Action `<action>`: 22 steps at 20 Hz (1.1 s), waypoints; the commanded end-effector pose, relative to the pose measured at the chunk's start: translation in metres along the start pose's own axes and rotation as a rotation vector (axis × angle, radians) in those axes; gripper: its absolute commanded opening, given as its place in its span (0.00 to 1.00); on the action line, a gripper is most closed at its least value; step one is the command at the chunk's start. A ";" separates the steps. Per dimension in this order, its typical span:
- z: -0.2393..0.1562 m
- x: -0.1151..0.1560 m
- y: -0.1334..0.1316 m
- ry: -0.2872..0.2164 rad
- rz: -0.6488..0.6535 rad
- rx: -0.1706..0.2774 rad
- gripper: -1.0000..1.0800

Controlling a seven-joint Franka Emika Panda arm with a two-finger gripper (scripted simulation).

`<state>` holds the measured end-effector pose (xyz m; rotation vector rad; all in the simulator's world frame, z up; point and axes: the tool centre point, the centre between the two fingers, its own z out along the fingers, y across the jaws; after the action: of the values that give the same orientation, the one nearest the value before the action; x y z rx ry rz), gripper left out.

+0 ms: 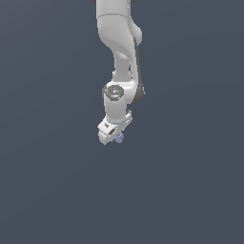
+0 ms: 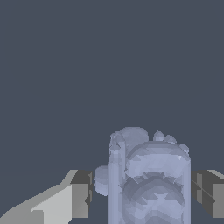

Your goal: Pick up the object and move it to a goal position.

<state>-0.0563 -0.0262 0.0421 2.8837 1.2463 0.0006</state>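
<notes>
a white robot arm reached down over a plain dark grey ground. its hand [image 1: 114, 135] was closed on the object [image 1: 119, 138], whose sides met both fingers [image 2: 81, 199] in the wrist view. the pickup looked done; carrying it to the goal remained, and no goal marker showed. the object was tiny, lumpy, pale blue-lavender, with ridged rounded parts.

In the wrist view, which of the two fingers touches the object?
Both: the object sits between the fingers, with its sides against each.
</notes>
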 end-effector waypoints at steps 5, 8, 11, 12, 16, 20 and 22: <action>0.001 0.000 0.000 0.000 0.000 0.000 0.00; 0.001 0.000 0.000 0.000 0.000 0.000 0.00; -0.001 0.000 0.001 0.000 0.000 -0.001 0.00; -0.001 0.000 0.003 0.000 0.000 -0.001 0.00; -0.008 0.000 0.013 0.000 0.000 -0.001 0.00; -0.019 0.000 0.031 0.001 0.000 -0.001 0.00; -0.026 0.000 0.042 0.001 0.000 0.000 0.00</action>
<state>-0.0315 -0.0495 0.0626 2.8835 1.2469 0.0016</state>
